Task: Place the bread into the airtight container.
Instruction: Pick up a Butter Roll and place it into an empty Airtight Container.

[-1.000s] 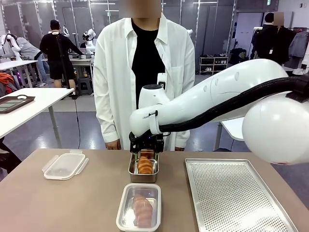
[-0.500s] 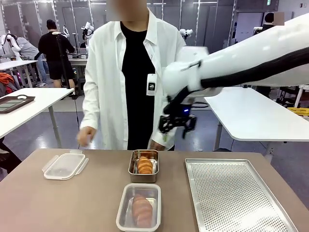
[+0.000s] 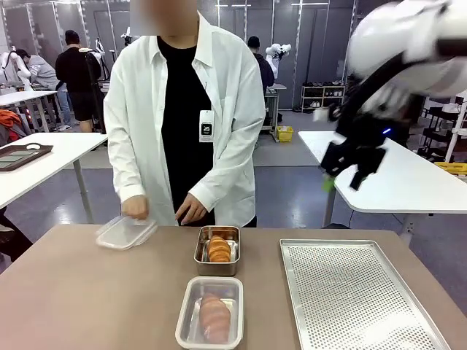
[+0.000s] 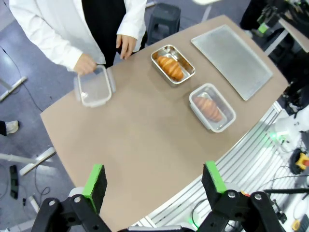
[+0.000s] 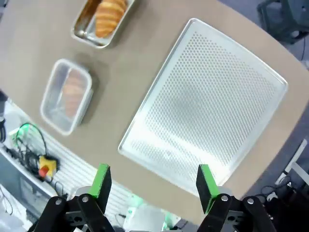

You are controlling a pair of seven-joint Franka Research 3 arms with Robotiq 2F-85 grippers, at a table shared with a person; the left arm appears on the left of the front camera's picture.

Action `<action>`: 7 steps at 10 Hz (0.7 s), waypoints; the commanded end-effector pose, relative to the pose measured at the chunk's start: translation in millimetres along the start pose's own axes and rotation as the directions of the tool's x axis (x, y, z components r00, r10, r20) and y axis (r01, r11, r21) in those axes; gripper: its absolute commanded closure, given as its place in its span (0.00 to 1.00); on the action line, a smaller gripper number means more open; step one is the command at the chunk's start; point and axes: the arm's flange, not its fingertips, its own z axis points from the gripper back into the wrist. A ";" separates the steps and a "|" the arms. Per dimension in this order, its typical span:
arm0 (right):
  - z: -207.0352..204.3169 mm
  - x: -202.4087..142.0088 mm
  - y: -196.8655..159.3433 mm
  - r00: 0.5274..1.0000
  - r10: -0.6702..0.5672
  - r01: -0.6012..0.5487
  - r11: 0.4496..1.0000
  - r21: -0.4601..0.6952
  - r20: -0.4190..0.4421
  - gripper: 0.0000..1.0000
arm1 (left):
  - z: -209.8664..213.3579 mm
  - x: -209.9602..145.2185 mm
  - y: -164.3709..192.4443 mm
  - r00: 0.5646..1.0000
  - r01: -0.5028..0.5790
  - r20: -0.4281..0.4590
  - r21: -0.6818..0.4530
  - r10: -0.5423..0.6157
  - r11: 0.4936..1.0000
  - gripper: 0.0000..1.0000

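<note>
Clear plastic container at frame's lower centre holds one bread, another in steel tin behind; soft, light, crushable, best pinched mid-body; right gripper upper right and left gripper both wide, empty.

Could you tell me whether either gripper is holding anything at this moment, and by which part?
Nothing is held: the left gripper and the right gripper are both open and empty above the table.
</note>
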 end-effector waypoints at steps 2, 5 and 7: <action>88.5 -59.0 11.6 0.999 0.015 -0.018 0.998 0.068 0.041 0.11 | 0.9 1.1 -0.2 1.000 0.017 0.000 -0.006 -0.017 1.000 0.00; 145.8 -133.9 30.6 0.984 0.010 -0.014 1.000 0.021 0.178 0.11 | 0.9 1.1 -0.2 1.000 0.017 0.000 -0.006 -0.017 1.000 0.00; 153.3 -170.9 36.9 0.975 -0.060 0.064 0.998 -0.013 0.213 0.11 | 0.9 1.1 -0.2 1.000 0.017 0.000 -0.006 -0.017 1.000 0.00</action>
